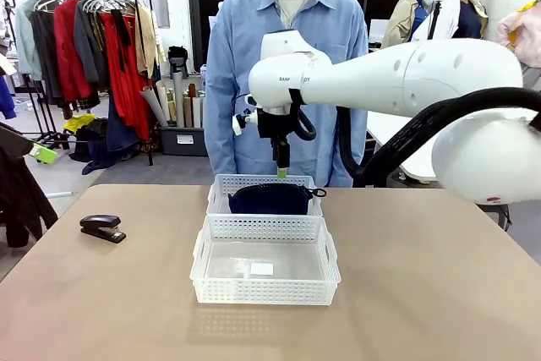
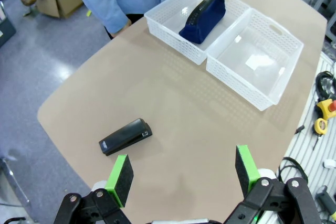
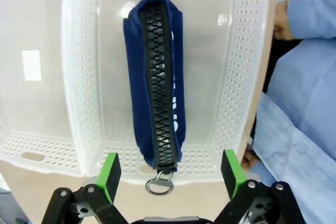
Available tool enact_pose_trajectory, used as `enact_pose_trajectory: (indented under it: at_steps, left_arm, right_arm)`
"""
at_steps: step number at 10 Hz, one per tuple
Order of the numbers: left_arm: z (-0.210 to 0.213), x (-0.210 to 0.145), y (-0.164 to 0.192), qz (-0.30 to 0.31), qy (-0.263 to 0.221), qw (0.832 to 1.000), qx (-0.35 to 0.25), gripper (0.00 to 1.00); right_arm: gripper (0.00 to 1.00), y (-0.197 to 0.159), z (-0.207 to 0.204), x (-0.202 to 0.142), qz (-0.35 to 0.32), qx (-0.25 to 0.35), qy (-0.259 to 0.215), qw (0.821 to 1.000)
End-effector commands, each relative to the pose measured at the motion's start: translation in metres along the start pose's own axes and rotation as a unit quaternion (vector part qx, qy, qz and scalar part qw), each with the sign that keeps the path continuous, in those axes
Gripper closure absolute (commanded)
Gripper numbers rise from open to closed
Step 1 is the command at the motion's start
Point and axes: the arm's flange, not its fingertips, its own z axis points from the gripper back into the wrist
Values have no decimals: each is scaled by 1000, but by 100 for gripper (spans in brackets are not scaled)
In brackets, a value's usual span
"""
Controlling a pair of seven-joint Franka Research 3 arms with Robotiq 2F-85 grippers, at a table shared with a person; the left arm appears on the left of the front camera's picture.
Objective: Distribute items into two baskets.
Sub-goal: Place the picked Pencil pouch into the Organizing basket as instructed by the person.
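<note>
My right gripper (image 3: 170, 167) hangs wide open, holding nothing, just above the navy pouch (image 3: 155, 77). The pouch lies in the far basket (image 3: 239, 77), at 12 o'clock from the near basket (image 1: 264, 292). My left gripper (image 2: 182, 170) is wide open and empty too. The stapler (image 2: 126, 136) sits on the surface (image 2: 199, 124) at 9 o'clock from the near basket.

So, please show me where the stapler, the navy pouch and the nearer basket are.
black stapler (image 1: 101, 225): front view, on its top arm.
navy zip pouch (image 3: 156, 77): right wrist view, on the middle of its zipper.
nearer white basket (image 1: 264, 291): front view, on its front lattice wall.
</note>
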Motion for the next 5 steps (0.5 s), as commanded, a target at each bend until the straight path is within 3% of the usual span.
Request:
enact_pose_trajectory:
  at_steps: [1,2,3,5]
  left_arm:
    - [1,0,1,-6,-10,1000,-4,0]
    - [1,0,1,-6,-10,1000,-4,0]
    - [1,0,1,-6,-10,1000,-4,0]
    - [1,0,1,-6,-10,1000,-4,0]
  right_arm:
    - [0,24,1,-19,-8,20,-38,999]
    - [0,25,5,-23,-25,33,-47,998]
    - [0,3,4,-5,-5,10,-11,1000]
    - [0,3,4,-5,-5,10,-11,1000]
